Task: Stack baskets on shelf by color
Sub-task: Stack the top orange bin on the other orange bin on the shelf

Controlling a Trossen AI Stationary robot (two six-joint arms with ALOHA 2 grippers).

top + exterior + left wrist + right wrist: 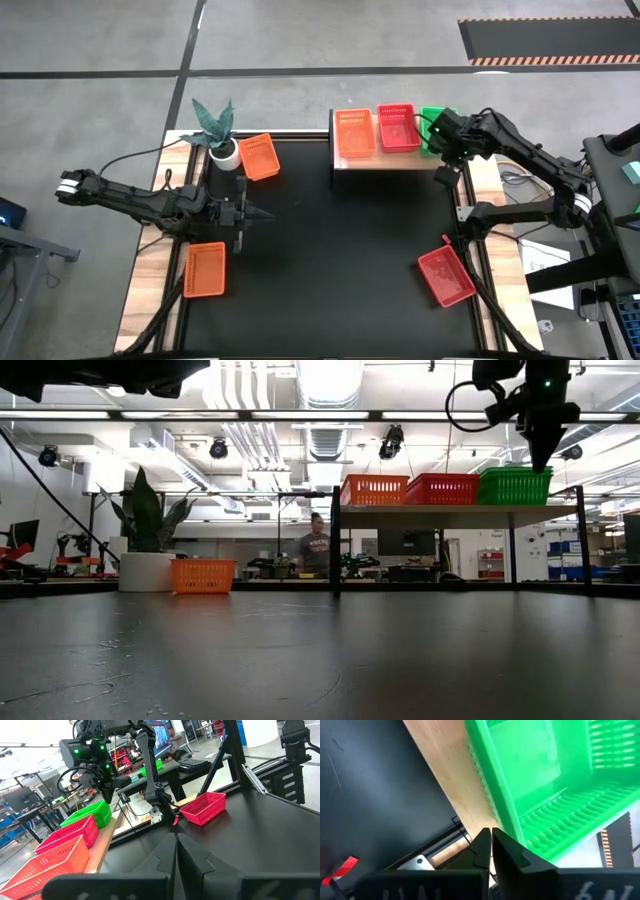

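So the shelf (392,160) has three baskets in a row on it: an orange basket (355,133) at one end, a red basket (398,128) in the middle, and a green basket (555,785) at the far end. The right gripper (489,842) hangs just above the shelf edge by the green one, fingers pinched together on nothing. The left gripper (176,851) sits well away from the shelf over the black table (340,260), closed and empty too.
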